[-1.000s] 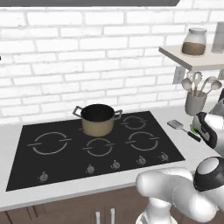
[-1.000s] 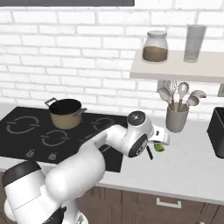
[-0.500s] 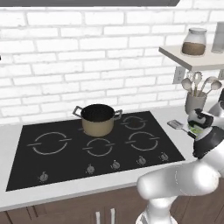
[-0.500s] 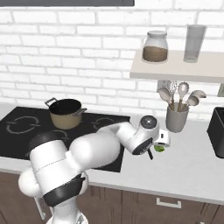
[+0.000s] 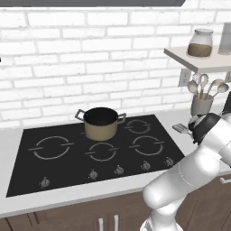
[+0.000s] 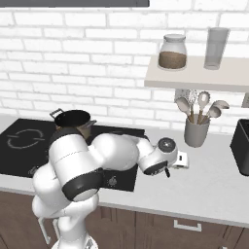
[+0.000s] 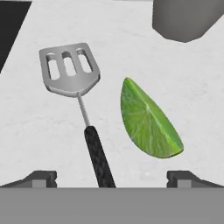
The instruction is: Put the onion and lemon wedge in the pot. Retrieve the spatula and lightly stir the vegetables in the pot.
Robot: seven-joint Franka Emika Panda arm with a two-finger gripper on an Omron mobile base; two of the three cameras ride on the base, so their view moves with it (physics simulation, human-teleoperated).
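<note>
Base views flank arm, sharing pot (image 5: 101, 123) (image 6: 73, 121); hand view close over counter (image 7: 131, 52).

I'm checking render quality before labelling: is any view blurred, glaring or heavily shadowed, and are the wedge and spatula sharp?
Hand view: lemon wedge and spatula sharp, lit evenly, with faint shadows on the counter. Left base view: soft and slightly grainy, no glare on the pot. Right base view: equally soft; utensil cup casts little shadow.
</note>
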